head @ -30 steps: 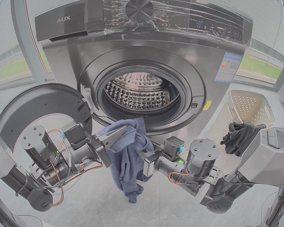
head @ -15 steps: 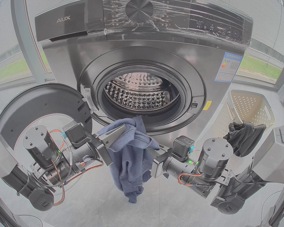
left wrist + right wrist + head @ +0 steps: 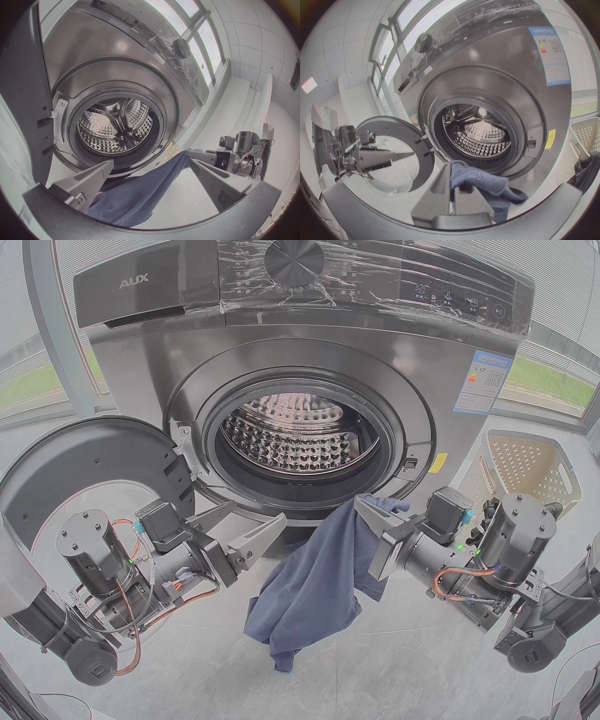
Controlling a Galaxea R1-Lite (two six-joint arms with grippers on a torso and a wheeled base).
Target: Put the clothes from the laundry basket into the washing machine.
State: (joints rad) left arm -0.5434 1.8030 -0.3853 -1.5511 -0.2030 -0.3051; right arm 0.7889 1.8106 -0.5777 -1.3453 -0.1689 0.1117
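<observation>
The grey tiled floor (image 3: 412, 671) carries the washing machine (image 3: 437, 374), which stands beyond the left tool (image 3: 259, 513) and the right tool (image 3: 367, 507). The laundry basket (image 3: 531, 468) sits to the right of the right tool, beside the machine. Below that tool a blue garment (image 3: 319, 590) hangs low; whether it touches the floor cannot be told.

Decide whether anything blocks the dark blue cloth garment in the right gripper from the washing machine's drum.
Nothing visible does. The dark blue cloth garment hangs from the right gripper just below the mouth of the steel drum; the round grey door is swung aside, the left gripper apart.
</observation>
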